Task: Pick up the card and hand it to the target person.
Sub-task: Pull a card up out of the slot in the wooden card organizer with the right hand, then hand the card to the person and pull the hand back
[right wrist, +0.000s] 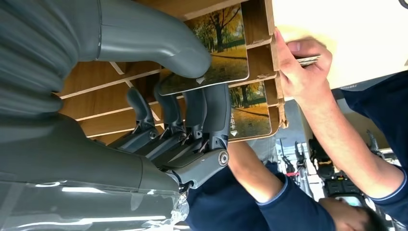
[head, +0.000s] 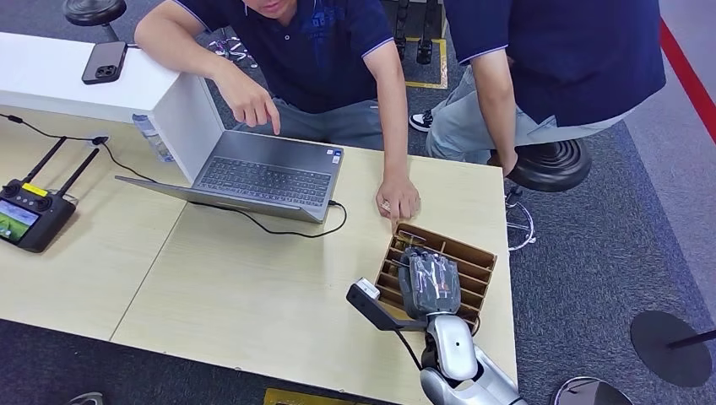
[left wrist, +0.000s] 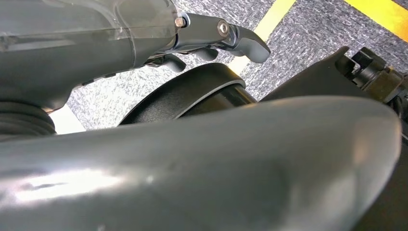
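Progress: early | your right hand [right wrist: 192,91] pinched a card [right wrist: 219,45] in the wooden rack [head: 473,253] | lift and handover remained | left hand [left wrist: 216,41] unreadable.

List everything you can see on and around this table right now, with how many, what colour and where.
table: one, light wood, centre
card rack: one, brown slotted wood, table's right edge
cards: two visible, autumn-tree pictures, in rack slots; right hand's thumb and fingers close on the nearer one
laptop: one, grey, open, mid-table
remote controller: one, black, table's left
phone: one, black, on white box
people: two, navy shirts, far side
right hand: one, grey, over rack
left hand: one, dark grey, above carpet
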Robot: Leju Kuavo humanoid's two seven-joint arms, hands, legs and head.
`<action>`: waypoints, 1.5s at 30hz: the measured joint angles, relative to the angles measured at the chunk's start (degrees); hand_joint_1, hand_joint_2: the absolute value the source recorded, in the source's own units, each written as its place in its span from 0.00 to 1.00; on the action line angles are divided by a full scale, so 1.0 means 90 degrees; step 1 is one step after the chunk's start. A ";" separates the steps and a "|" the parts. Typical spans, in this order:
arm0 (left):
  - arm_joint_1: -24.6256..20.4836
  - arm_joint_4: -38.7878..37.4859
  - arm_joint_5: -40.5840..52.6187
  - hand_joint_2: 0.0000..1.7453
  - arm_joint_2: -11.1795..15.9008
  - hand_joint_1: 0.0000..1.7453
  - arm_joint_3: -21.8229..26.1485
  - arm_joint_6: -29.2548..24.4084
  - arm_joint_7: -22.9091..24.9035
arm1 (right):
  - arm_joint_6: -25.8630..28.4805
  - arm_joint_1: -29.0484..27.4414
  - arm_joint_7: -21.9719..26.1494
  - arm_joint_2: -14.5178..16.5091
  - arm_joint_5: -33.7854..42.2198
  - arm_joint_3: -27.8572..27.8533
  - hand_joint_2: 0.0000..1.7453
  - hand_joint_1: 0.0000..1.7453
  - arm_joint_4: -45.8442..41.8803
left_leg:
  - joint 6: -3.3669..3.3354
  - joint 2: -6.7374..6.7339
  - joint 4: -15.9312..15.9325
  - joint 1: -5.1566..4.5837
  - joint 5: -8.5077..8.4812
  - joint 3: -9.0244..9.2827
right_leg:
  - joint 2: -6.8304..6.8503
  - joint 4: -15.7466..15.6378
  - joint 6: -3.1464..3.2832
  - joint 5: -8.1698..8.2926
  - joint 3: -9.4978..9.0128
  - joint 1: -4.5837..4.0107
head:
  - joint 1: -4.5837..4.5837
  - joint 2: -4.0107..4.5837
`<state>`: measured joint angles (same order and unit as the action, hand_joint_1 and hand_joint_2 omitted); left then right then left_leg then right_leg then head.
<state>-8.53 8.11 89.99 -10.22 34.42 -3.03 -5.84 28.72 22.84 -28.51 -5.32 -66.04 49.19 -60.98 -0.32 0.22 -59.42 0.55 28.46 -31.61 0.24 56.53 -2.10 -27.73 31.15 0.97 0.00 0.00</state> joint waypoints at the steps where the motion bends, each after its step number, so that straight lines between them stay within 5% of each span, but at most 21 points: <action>1: 0.0000 -0.0001 -0.0001 0.00 -0.0002 0.00 0.0005 0.0004 -0.0006 | 0.0007 -0.0001 0.0004 -0.0001 0.0003 -0.0002 1.00 1.00 -0.0003 | 0.0000 0.0000 0.0001 0.0000 -0.0001 0.0000 | 0.0000 -0.0001 0.0001 0.0001 0.0000 0.0000 | 0.0000 0.0000; 12: 0.0005 0.0013 -0.0133 0.00 -0.0007 0.00 -0.0067 -0.0090 -0.0082 | 0.0113 -0.0033 0.0033 -0.0034 0.0104 -0.0060 1.00 1.00 -0.0132 | 0.0000 -0.0001 0.0005 0.0001 -0.0004 0.0000 | -0.0001 -0.0006 0.0004 0.0004 -0.0001 -0.0002 | 0.0000 0.0000; 21: -0.0019 0.0012 -0.0068 0.00 0.0012 0.00 -0.0042 -0.0023 -0.0075 | 0.0254 0.0368 -0.0042 -0.0506 0.0163 -0.0487 1.00 1.00 -0.2400 | -0.0002 -0.0012 -0.0018 -0.0005 0.0001 -0.0027 | -0.0012 0.0021 0.0001 0.0001 0.0032 0.0004 | 0.0000 0.0000; 26: -0.0039 0.0016 -0.0049 0.00 0.0022 0.00 -0.0030 -0.0003 -0.0093 | 0.0418 0.0544 0.0064 -0.0480 0.0277 -0.0578 1.00 1.00 -0.3049 | -0.0002 -0.0009 -0.0021 -0.0006 0.0002 -0.0028 | -0.0010 0.0025 0.0002 -0.0002 0.0033 0.0005 | 0.0000 0.0000; 45: -0.0006 0.0012 0.0001 0.00 0.0038 0.00 -0.0178 0.0058 0.0054 | 0.0793 0.0684 0.0828 0.0351 0.1411 0.0087 1.00 1.00 -0.0827 | 0.0002 -0.0023 0.0011 0.0002 -0.0002 0.0008 | -0.0023 -0.0007 0.0005 0.0008 -0.0003 -0.0002 | 0.0000 0.0000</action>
<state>-8.58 8.22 90.00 -9.88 32.82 -2.51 -5.35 35.85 29.00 -21.06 -2.16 -53.34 49.97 -68.42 -0.30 0.02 -59.32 0.56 28.44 -31.54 0.03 56.47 -2.06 -27.65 31.12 0.95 0.00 0.00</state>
